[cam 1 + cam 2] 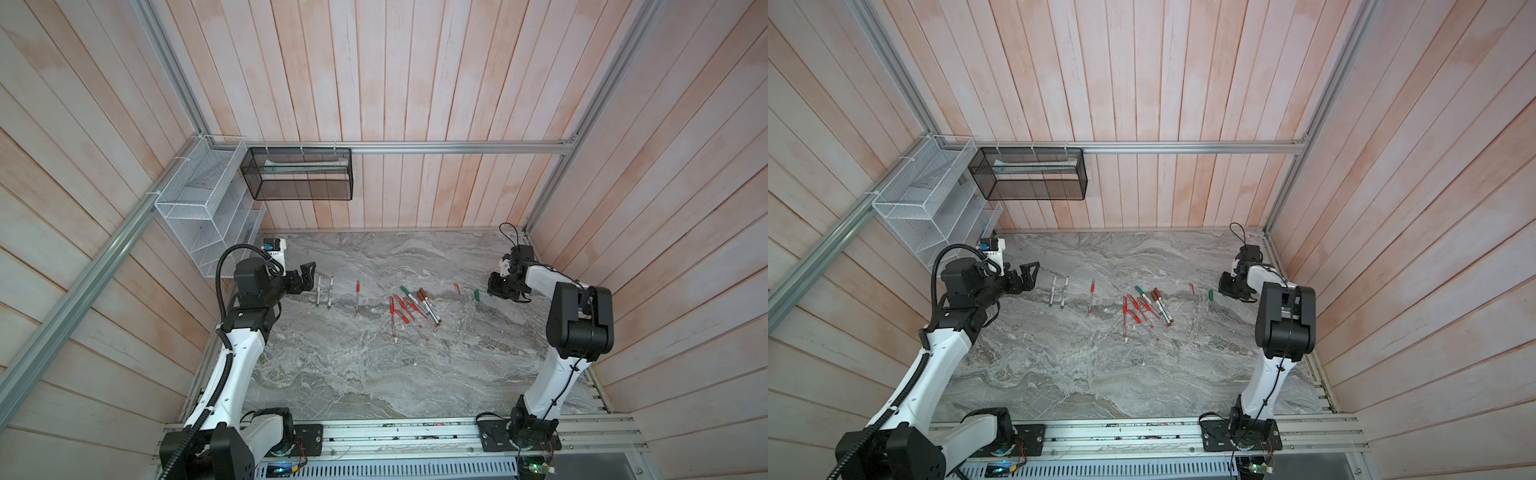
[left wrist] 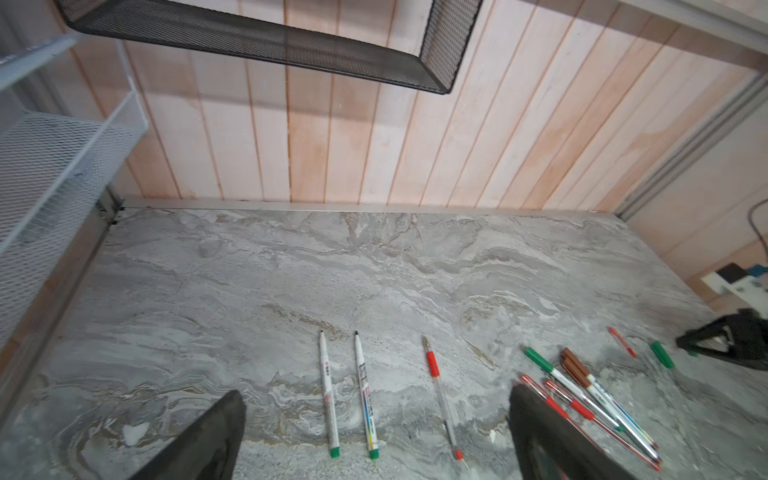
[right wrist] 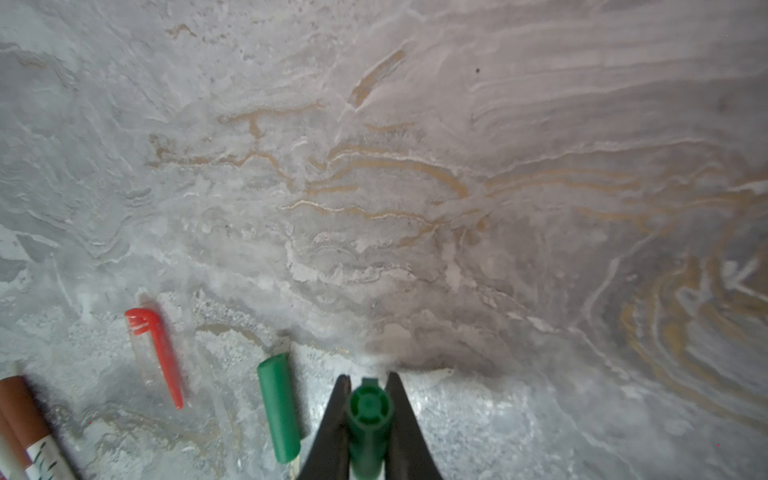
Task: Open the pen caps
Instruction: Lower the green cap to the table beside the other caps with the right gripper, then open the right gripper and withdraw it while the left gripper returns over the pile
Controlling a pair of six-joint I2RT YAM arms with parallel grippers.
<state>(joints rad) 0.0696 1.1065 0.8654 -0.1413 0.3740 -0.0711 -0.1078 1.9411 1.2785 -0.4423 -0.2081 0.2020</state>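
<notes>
Snugly inside right hand [image 3: 368,376]: green cap [image 3: 369,419]

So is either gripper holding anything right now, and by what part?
The right gripper pinches a green pen cap across its sides, one end poking out past the fingertips. The left gripper is open and holds nothing.

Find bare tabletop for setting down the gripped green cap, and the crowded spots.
Free: the wide stretch between pen pile and front rail; the strip along the back wall. Crowded: the pile itself, and around the loose green cap and red cap.
</notes>
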